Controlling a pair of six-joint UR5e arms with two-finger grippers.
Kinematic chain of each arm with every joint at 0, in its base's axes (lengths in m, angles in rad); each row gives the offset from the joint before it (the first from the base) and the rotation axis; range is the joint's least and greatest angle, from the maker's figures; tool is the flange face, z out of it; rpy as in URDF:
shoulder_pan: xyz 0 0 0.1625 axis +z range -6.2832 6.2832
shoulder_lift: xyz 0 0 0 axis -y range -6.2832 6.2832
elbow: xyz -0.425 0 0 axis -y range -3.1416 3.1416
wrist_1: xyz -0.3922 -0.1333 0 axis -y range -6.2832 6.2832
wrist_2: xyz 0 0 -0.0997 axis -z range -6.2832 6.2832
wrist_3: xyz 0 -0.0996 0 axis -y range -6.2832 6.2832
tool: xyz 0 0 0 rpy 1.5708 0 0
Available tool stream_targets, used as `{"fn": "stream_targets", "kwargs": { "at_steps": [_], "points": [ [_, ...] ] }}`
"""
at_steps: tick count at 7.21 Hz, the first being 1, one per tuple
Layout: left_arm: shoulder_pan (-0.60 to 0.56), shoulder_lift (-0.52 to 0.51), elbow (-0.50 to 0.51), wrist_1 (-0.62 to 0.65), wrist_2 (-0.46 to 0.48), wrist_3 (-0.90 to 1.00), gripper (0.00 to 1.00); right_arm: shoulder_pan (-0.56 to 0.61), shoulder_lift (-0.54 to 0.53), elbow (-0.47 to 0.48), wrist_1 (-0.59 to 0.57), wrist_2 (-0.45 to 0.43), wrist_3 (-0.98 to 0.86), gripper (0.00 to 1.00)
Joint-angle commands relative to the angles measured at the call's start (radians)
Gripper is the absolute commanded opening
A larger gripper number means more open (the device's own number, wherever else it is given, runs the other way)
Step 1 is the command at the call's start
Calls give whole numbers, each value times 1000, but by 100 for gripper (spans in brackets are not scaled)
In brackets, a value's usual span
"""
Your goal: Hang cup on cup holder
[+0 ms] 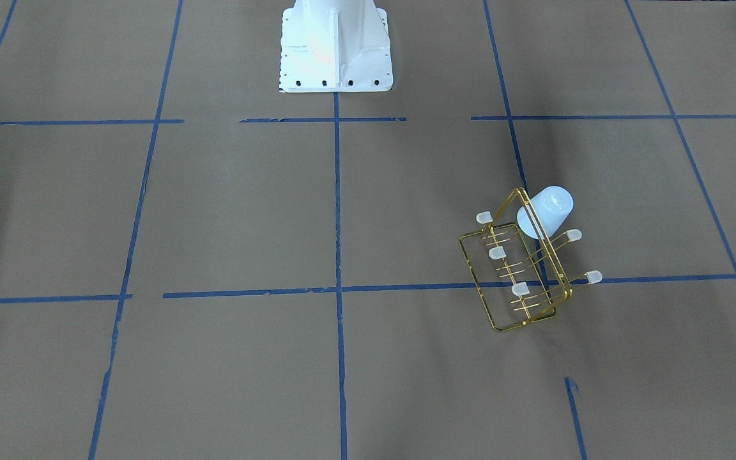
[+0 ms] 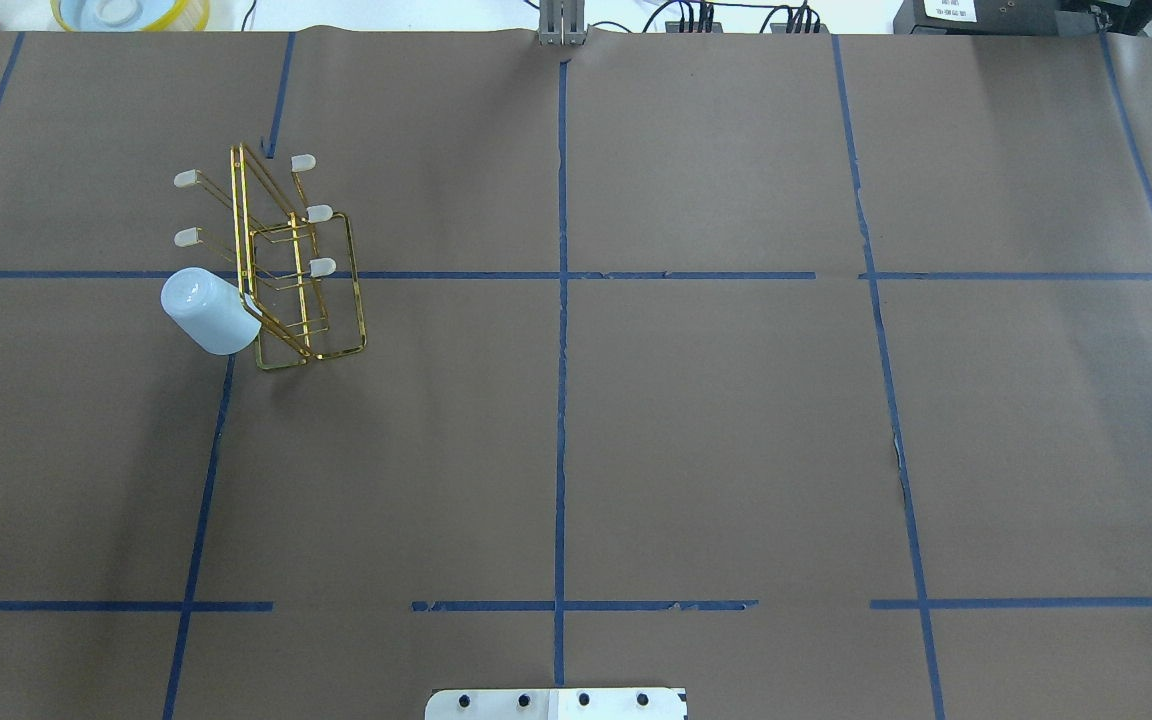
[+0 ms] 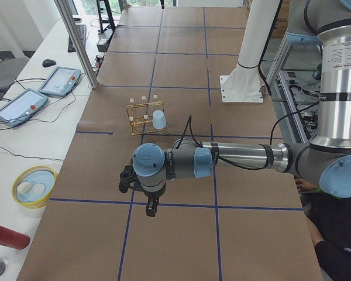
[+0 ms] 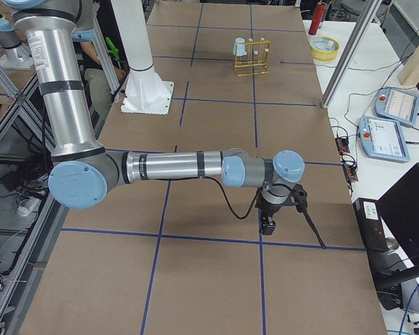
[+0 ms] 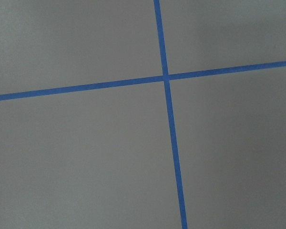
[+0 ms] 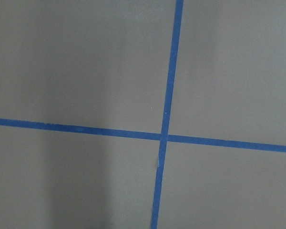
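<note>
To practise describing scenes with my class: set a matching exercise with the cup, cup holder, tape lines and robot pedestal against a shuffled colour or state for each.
Things: 1 cup; 2 cup holder; 3 tape lines; 4 robot pedestal.
States: A gold wire; B white; C pale, hanging tilted; D blue.
Pairs: 1-C; 2-A; 3-D; 4-B.

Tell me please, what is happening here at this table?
Nothing is being handled just now. The cup hangs mouth-first over one prong of the cup holder, on the robot's left side of the table. The left gripper and right gripper both hang above bare table, away from the cup holder; whether they are open cannot be told.
</note>
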Motion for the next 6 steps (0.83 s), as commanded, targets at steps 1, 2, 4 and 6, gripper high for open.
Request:
{"fn": "stream_targets", "kwargs": {
  "at_steps": [1,2,4,6],
  "points": [
    [8,11,29,-11,99,-13,100,0,0,0,0,0,0,100],
    [58,11,40,-14,129,-62,100,0,0,0,0,0,0,100],
    [120,11,25,-66,120,-235,100,-2,0,0,0,0,0,100],
    [117,14,1,-65,118,-210,100,0,0,0,0,0,0,100]
  ]
}}
